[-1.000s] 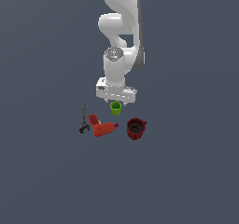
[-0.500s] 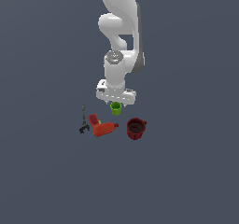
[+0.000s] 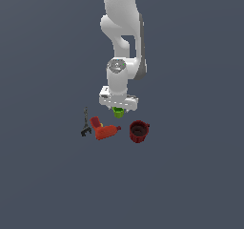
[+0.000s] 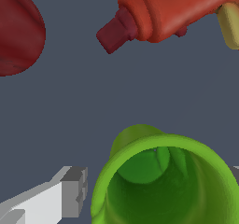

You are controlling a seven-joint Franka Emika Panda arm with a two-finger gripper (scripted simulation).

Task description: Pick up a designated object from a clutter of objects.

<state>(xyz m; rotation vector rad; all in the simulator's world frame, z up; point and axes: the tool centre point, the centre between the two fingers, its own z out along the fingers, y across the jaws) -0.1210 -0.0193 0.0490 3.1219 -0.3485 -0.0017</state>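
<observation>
Over the small cluster on the dark floor, our gripper [image 3: 118, 109] has come down a little further than half a second ago, so that in the exterior view the green cup [image 3: 118, 112] now shows only as a small patch under the white hand. From the wrist view the green cup [image 4: 161, 181] stands upright with its open mouth towards us, one finger [image 4: 70, 192] just beside its outer wall and the edge of the other barely visible at the far side; the jaws stand apart with the cup between them, not yet pressing on it as far as we can tell. The dark red mug [image 3: 138, 131] sits near, toward the exterior view's right, the red-orange drill [image 3: 104, 130] toward its left, and the thin grey clamp [image 3: 86, 126] beyond that. We judge the descent nearly finished: closing on the cup wall comes next, and the drill's nose [image 4: 114, 34] is close enough to watch.
</observation>
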